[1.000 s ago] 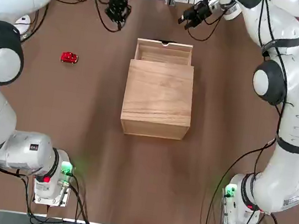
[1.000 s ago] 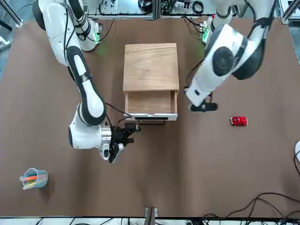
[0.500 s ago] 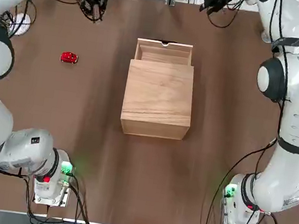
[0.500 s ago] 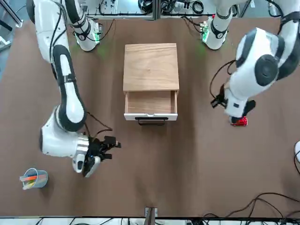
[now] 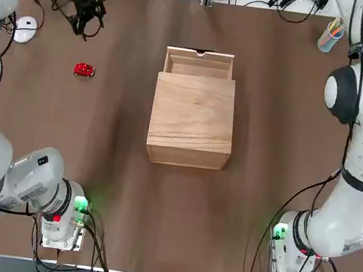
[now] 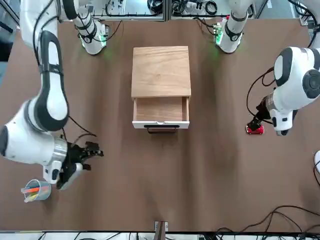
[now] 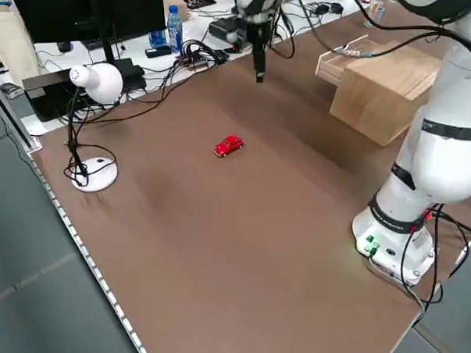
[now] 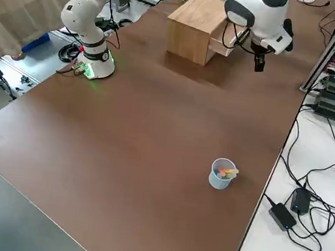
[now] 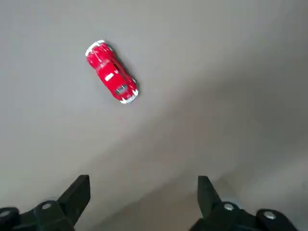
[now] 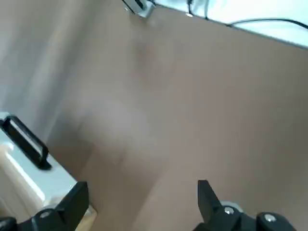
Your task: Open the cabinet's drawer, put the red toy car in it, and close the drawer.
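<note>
The cabinet (image 5: 192, 120) stands mid-table with its drawer (image 5: 199, 64) pulled out on the far side, empty inside; the dark handle (image 6: 161, 129) shows in the front view. The red toy car (image 5: 83, 69) rests on the table to the cabinet's left, also seen as the car (image 9: 111, 72) in the left wrist view. My left gripper (image 5: 82, 26) hovers just beyond the car, open, with nothing between its fingers (image 9: 79, 192). My right gripper (image 6: 82, 156) is open and empty, off to the drawer's right side near the far edge.
The white base of a desk lamp is at the far left. A cup of pens (image 5: 329, 35) stands at the far right corner. Cables run along the far edge, and the desk lamp (image 7: 91, 81) stands on the table.
My left gripper has swung left from near the drawer to a spot over the car and opened. My right gripper has moved away from the drawer front toward the far right.
</note>
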Robot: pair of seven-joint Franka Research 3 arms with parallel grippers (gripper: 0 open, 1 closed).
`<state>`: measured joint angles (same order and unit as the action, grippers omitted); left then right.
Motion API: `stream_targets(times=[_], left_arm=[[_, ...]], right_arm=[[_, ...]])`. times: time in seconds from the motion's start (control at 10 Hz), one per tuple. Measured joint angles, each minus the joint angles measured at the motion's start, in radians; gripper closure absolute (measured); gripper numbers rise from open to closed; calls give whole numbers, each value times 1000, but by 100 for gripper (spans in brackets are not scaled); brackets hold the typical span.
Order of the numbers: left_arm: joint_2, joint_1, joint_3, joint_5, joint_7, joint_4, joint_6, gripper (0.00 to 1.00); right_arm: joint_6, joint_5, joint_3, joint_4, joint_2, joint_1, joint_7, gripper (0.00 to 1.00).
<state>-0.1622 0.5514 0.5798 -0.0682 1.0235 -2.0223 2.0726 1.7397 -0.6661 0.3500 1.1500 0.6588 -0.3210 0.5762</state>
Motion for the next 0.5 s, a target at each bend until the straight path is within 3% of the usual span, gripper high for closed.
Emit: stream_targets(times=[0.3,0.5], left_arm=[[-21,83,-1,1,107,-107,163,0],[-67,107,-2,1,222,-115,210,0]], right_arm=[[-104,41,144,0,-43,18,-12,0],[-104,114,182,-4,-57,18,-65,0]])
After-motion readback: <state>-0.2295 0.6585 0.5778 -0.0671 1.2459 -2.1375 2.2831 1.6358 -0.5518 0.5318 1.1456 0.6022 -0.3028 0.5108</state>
